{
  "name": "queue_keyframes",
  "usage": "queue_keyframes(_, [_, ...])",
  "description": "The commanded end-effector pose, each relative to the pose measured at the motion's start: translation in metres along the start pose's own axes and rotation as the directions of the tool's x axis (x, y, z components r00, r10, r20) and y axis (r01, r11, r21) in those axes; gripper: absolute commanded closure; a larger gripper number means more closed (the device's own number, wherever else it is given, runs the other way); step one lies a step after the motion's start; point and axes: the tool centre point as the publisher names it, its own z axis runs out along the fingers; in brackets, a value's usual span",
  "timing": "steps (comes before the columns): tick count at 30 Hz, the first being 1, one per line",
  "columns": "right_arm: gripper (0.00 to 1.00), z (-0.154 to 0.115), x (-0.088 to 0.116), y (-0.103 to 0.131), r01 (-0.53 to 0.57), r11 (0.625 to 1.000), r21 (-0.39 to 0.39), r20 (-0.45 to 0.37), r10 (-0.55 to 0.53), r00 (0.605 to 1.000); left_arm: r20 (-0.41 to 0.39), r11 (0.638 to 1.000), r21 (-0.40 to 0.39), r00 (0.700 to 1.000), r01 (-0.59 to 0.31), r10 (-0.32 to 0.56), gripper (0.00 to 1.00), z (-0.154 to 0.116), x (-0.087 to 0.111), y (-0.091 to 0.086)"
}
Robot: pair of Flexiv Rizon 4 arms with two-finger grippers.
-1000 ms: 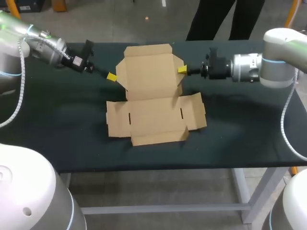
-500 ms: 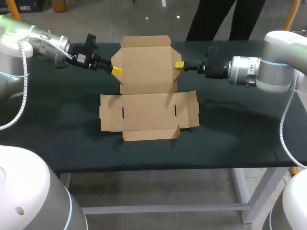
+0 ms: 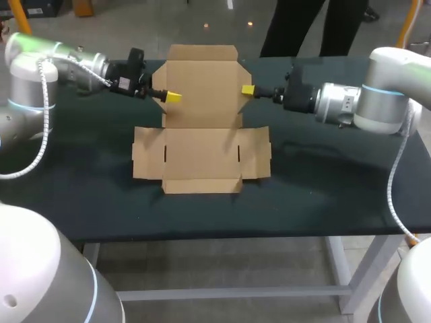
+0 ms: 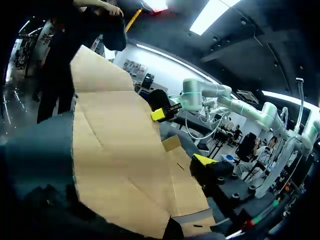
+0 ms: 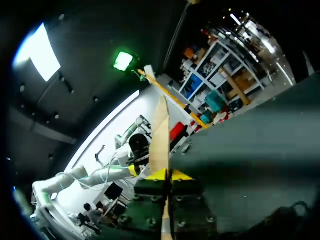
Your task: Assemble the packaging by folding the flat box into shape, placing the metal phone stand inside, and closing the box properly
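One box flap, right gripper pinching, wrist view only

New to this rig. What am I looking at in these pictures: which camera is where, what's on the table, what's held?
Two robot arms work at a dark table. The wide picture is from a fixed camera above and behind them; the two round ones are from cameras on each arm's wrist, looking along its fingers. On the table lies an unfolded cardboard box. The right gripper pinches the right edge of its rear panel: in its wrist picture the cardboard runs edge-on between the yellow tips. The left gripper is at the panel's left edge; it isn't gripping yet.
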Motion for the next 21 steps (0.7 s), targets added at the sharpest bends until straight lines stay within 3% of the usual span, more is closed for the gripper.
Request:
queue_keyframes(1, [1.00, 0.002, 0.001, -0.002, 0.010, 1.000, -0.010, 0.001, -0.010, 1.000, -0.069, 1.000, 0.005, 0.998, -0.006, 0.006, 0.47, 0.001, -0.006, -0.001])
queue_keyframes(21, [1.00, 0.003, 0.009, -0.002, 0.066, 0.998, -0.023, -0.013, -0.066, 0.998, -0.114, 1.000, 0.021, 0.993, -0.009, 0.012, 0.57, 0.013, -0.007, -0.008])
